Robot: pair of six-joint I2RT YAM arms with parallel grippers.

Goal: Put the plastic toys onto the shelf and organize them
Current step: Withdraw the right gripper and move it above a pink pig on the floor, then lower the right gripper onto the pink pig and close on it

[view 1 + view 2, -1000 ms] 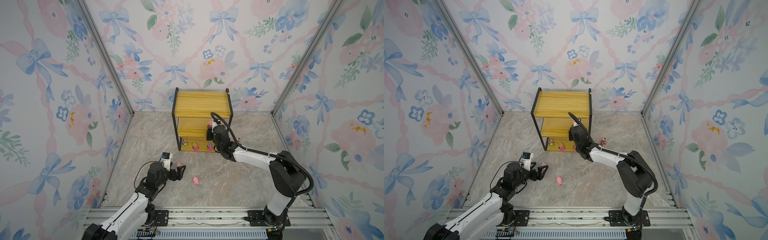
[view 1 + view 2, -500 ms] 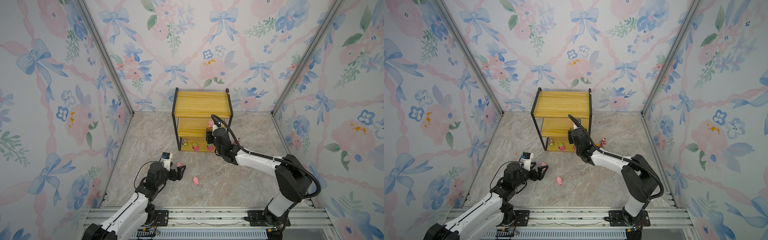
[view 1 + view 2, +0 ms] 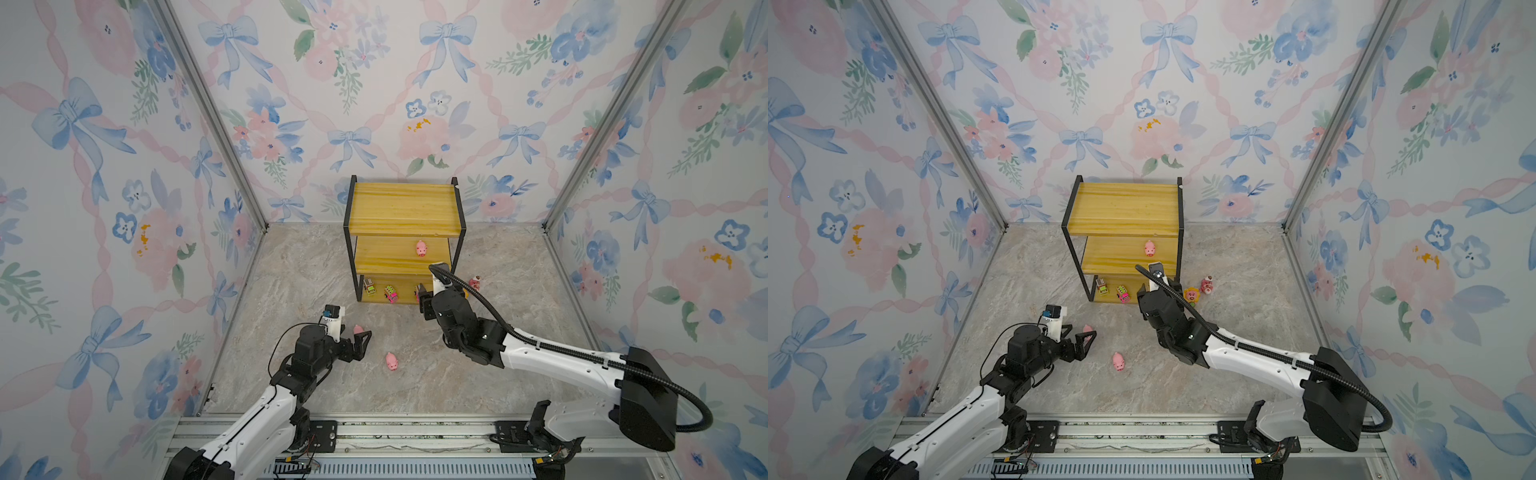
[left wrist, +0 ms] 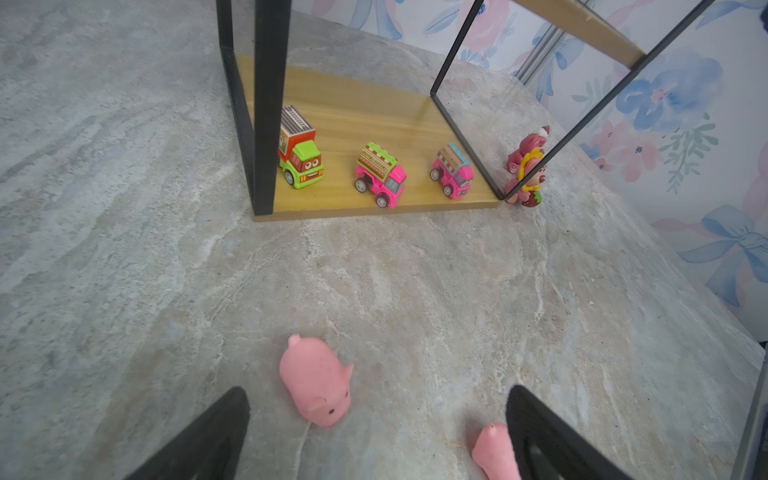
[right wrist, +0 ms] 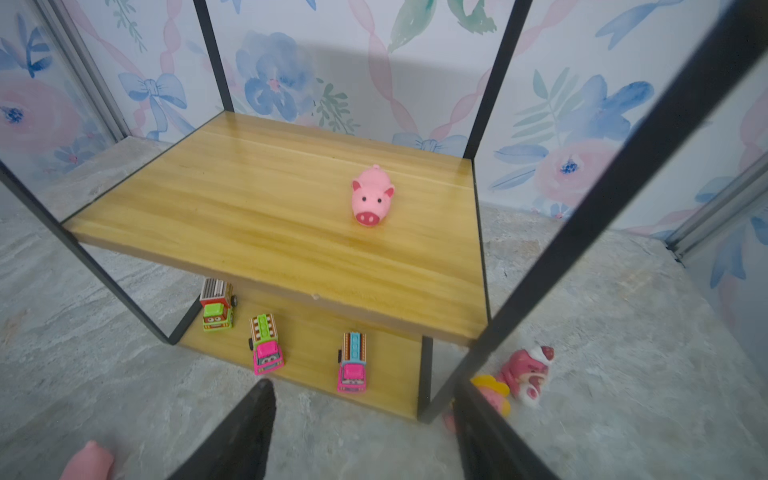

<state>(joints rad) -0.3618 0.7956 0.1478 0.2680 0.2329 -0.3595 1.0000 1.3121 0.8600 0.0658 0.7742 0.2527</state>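
Observation:
The shelf (image 3: pixel 405 205) (image 3: pixel 1125 208) stands at the back. One pink pig (image 3: pixel 421 248) (image 5: pixel 372 195) rests on its middle board. Three toy vehicles (image 4: pixel 300 151) (image 4: pixel 380 174) (image 4: pixel 452 171) line the bottom board. My right gripper (image 5: pixel 362 384) (image 3: pixel 424 296) is open and empty, raised before the shelf's front right post. Two bears (image 3: pixel 1207 284) (image 3: pixel 1191 295) stand on the floor beside that post. My left gripper (image 4: pixel 377 390) (image 3: pixel 359 336) is open near the floor. One pig (image 4: pixel 318 380) lies on the floor beyond its fingertips. Another pig (image 4: pixel 496 451) lies clear of the fingers.
The shelf's thin black frame posts (image 5: pixel 582 232) pass close in front of my right wrist. Floral walls with metal corner rails (image 3: pixel 216 124) close in three sides. A metal rail (image 3: pixel 374 428) runs along the front edge.
My right gripper has opened, left the pig on the middle board and drawn back to the shelf's front. The left arm has not moved.

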